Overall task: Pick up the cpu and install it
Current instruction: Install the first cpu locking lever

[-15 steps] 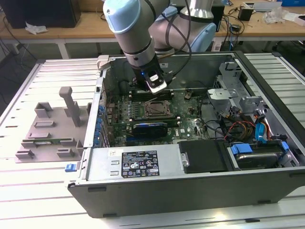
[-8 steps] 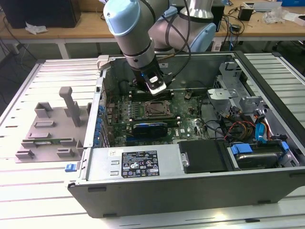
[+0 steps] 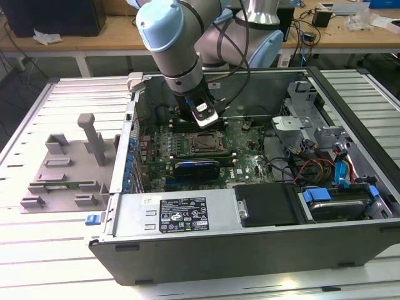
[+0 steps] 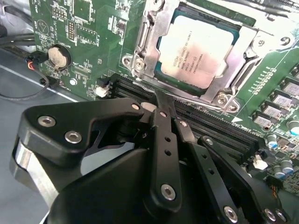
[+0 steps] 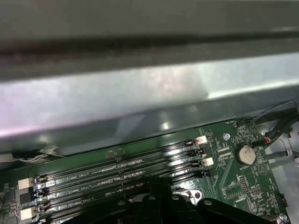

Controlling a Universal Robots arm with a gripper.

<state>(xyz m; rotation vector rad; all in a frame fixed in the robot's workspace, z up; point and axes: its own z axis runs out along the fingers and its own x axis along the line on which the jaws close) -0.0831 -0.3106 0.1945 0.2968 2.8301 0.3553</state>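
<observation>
The cpu [image 4: 198, 51], a pale silver-grey square chip, lies flat inside the metal-framed socket [image 4: 140, 46] on the green motherboard [image 4: 84, 28]. My gripper [image 4: 161, 98] hovers just beside the socket, over the black memory slots [image 4: 219, 126], with its black fingers [image 4: 164, 140] pressed together and nothing between them. In the exterior view the gripper [image 3: 204, 119] hangs inside the open computer case, just behind the socket [image 3: 205, 144]. The first wrist view looks past the gripper's linkage [image 5: 159, 207] at the memory slots [image 5: 117, 170] and the case wall [image 5: 140, 88].
A coin battery [image 4: 59, 57] and thin cables [image 4: 28, 88] lie near the board's edge. The case [image 3: 187, 215] holds a power supply, a drive bay [image 3: 337, 203] and coloured wires [image 3: 312, 169]. A grey fixture [image 3: 69, 169] stands on the slatted table at the exterior view's left.
</observation>
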